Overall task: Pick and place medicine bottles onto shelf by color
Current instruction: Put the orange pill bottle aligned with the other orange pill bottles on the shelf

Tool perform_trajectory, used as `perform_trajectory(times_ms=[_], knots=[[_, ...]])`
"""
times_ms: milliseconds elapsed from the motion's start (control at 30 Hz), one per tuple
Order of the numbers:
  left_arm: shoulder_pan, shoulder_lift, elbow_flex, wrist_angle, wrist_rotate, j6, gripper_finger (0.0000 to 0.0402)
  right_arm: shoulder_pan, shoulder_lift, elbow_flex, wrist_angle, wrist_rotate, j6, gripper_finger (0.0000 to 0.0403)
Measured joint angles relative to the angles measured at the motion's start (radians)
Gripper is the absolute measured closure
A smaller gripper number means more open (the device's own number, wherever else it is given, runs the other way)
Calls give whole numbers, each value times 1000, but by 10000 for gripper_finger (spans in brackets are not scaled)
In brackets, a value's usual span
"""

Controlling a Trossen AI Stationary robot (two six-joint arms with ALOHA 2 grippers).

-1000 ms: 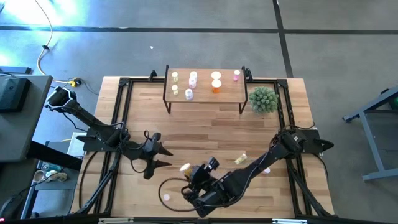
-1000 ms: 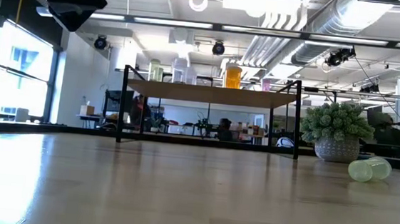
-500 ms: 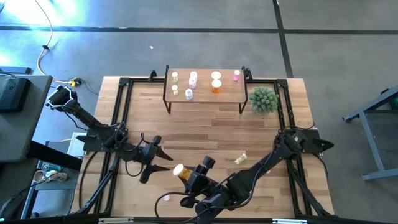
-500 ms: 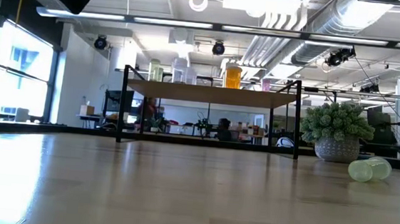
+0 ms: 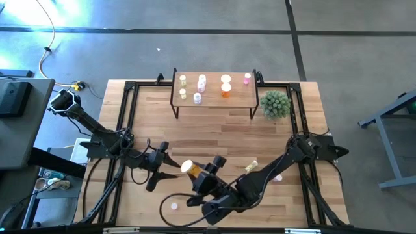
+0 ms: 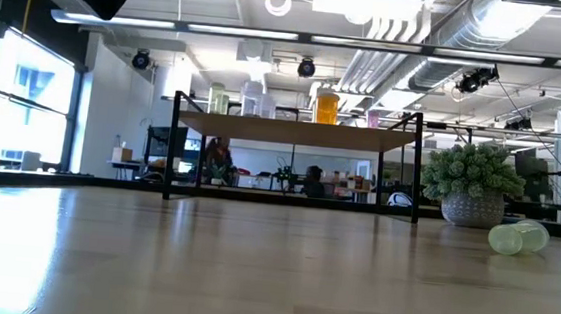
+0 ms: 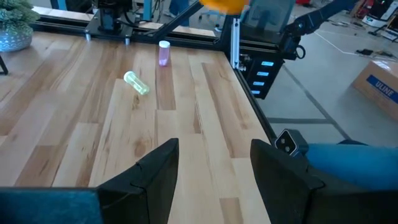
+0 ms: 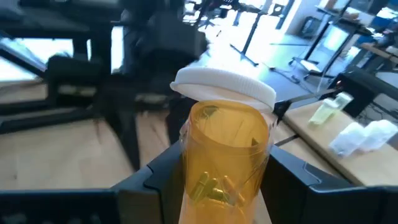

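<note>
My right gripper (image 5: 195, 173) is shut on an orange medicine bottle (image 8: 225, 155) with a white cap (image 8: 224, 88), above the near middle of the table. My left gripper (image 7: 214, 168) stands open just left of it, with nothing between its fingers. The shelf (image 5: 213, 101) stands at the far edge with several bottles upright on its top, among them an orange one (image 5: 225, 89). A yellow-green bottle (image 5: 251, 166) lies on its side on the table. A pink bottle (image 7: 164, 52) stands upright near the right edge. My right gripper pinches the orange bottle's body (image 8: 198, 163) between its two fingers (image 8: 158, 177), behind the white cap. The fingers come nearly level from the table's right side. The bottle is lifted clear of the table, tipped well over with its cap end to the left.
A green spiky plant (image 5: 275, 104) in a pot stands right of the shelf. A small white bottle (image 5: 173, 206) sits near the front edge, inside a loop of black cable. Black frame rails run along the table's sides. Bare wood lies between the shelf and the grippers.
My right gripper has risen with the orange bottle and rolled its wrist. The bottle has shifted a little toward the far edge and stays clear of the table.
</note>
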Motion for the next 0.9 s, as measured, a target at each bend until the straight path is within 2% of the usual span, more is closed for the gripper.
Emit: perform_trajectory(times_ms=[167,300,400,600,667,900], knots=[[0,0,0,-6,0,0,211,-20,-38,0,-53,37,-16,240],[0,0,0,-9,0,0,211,-38,-67,0,-174,83,37,240],[0,0,0,-9,2,0,211,-58,-86,-6,-337,109,178,240],[0,0,0,-9,3,0,211,-109,-88,-8,-746,155,579,240],[0,0,0,-9,3,0,211,-121,-89,-14,-783,163,659,240],[0,0,0,-11,3,0,211,-159,-109,-30,-784,175,588,240]])
